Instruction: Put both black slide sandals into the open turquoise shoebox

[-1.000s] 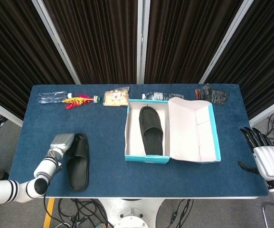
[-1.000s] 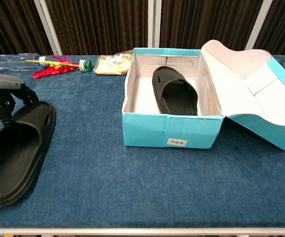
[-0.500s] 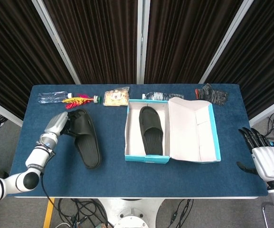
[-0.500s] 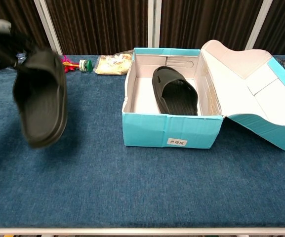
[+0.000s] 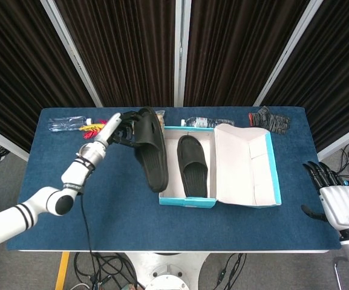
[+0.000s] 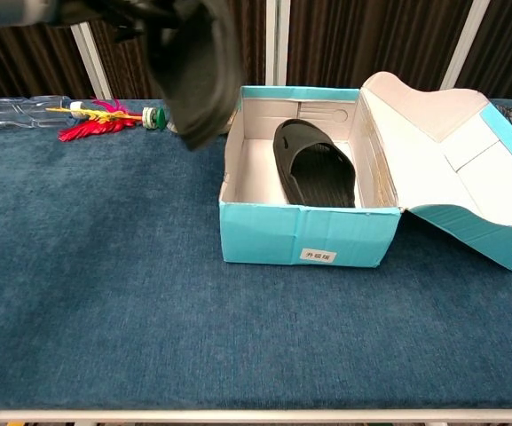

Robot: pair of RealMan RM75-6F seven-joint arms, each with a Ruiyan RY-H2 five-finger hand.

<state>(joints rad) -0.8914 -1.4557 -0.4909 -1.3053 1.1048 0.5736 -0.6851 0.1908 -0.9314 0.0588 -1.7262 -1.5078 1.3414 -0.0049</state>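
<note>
My left hand (image 5: 115,128) grips one black slide sandal (image 5: 152,148) by its strap end and holds it in the air, hanging over the left wall of the open turquoise shoebox (image 5: 186,201). In the chest view that sandal (image 6: 195,69) is blurred, high at the box's (image 6: 302,231) left rear corner. The other black sandal (image 5: 192,165) (image 6: 315,165) lies flat inside the box. My right hand (image 5: 337,199) stays at the table's right edge with fingers apart, holding nothing.
The box lid (image 5: 245,164) lies folded open to the right. Along the back edge are a clear plastic bottle (image 5: 68,124), a red and yellow feather toy (image 5: 99,129), a snack bag (image 5: 148,123), a second bottle (image 5: 199,122) and a dark glove (image 5: 268,119).
My left hand lifted the sandal off the table at the front left, carried it up and to the right, and now holds it over the box's left wall. The right hand stayed still.
</note>
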